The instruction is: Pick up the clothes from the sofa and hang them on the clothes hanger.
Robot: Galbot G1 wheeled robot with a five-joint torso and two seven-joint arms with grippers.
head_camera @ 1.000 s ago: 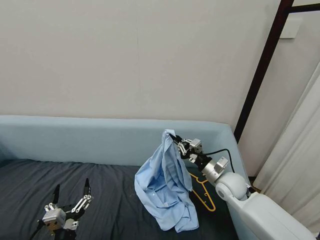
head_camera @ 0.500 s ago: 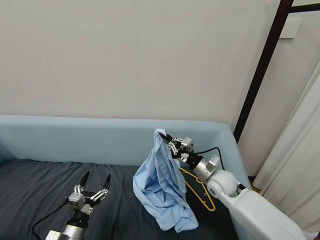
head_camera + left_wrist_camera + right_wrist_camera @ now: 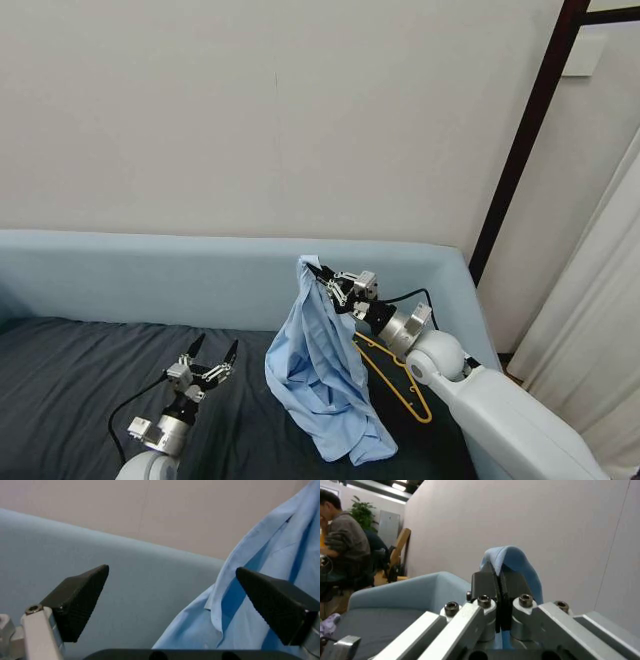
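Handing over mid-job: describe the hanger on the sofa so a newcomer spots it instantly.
On the pale blue sofa, go to the right end of the dark grey seat cushion. There, beside the light blue shirt held up by the right gripper, lies a thin yellow wire hanger, the only yellow, rigid thing there.

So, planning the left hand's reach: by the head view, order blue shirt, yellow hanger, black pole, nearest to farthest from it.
1. blue shirt, right of the left hand.
2. yellow hanger, on the sofa past the shirt.
3. black pole, beyond the sofa's right end.
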